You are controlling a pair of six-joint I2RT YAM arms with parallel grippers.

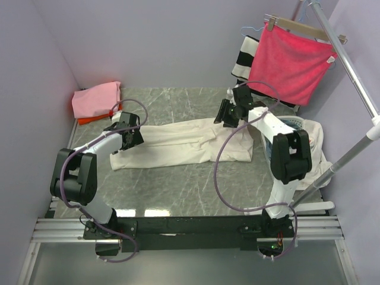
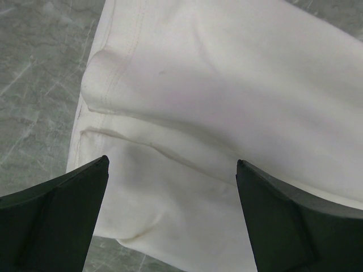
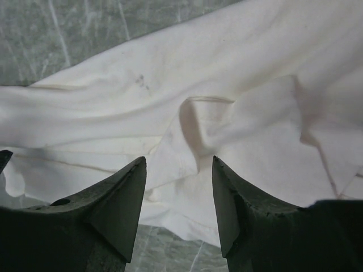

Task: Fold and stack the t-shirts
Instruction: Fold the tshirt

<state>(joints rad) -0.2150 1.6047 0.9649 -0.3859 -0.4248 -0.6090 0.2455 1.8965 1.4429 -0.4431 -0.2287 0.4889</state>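
The cream t-shirt [image 1: 184,141] lies stretched in a long band across the middle of the marble table. My left gripper [image 1: 126,138] hovers over its left end, open and empty, with the hemmed edge of the cream t-shirt [image 2: 187,113] below the fingers. My right gripper [image 1: 228,116] is over its right end, open and empty, above rumpled folds of the cream t-shirt [image 3: 215,130]. The pink t-shirt [image 1: 96,100] lies folded on the orange-red one [image 1: 88,120] at the far left corner.
A bright red cloth [image 1: 292,62] on a wooden hanger and a black-and-white striped cloth [image 1: 243,56] hang from a metal rack [image 1: 350,65] at back right. A basket [image 1: 295,124] with more cream cloth draped over it stands at right, behind the right arm.
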